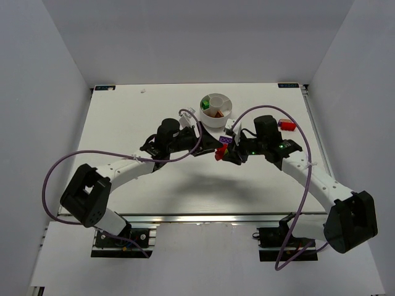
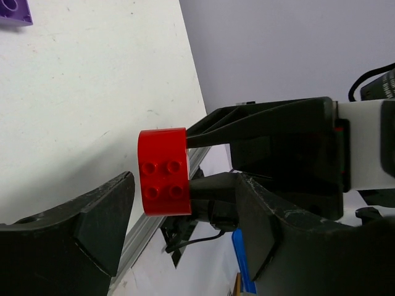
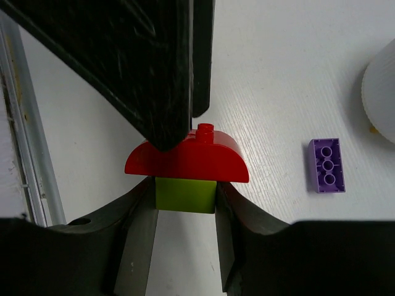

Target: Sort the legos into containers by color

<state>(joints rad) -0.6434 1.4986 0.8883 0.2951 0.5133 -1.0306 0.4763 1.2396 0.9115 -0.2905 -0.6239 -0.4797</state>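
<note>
Right claw (image 3: 185, 209) is pinched tight on a yellow-green brick (image 3: 185, 194) capped by a red arched brick (image 3: 191, 161), held near the white dish (image 1: 213, 121), and the left claw (image 2: 185, 191) gapes astride the red one, so an off-centre squeeze on that curve could pop it across the table (image 1: 123, 123).

1. Two arms: left arm (image 1: 123, 168), right arm (image 1: 315, 179).
2. Two grippers: left gripper (image 2: 183, 185), right gripper (image 3: 185, 197).
3. One white dish (image 1: 215, 122); its compartments are too small to count.
4. Two red bricks outside it: arched brick (image 3: 185, 161), far brick (image 1: 286, 126).
5. One purple brick (image 3: 326, 164).
6. One yellow-green brick (image 3: 185, 191).
7. Inside the dish, one green brick (image 1: 205, 105) and one orange-red piece (image 1: 218, 113); any others are unclear.
8. Two purple cables (image 1: 55, 176).
</note>
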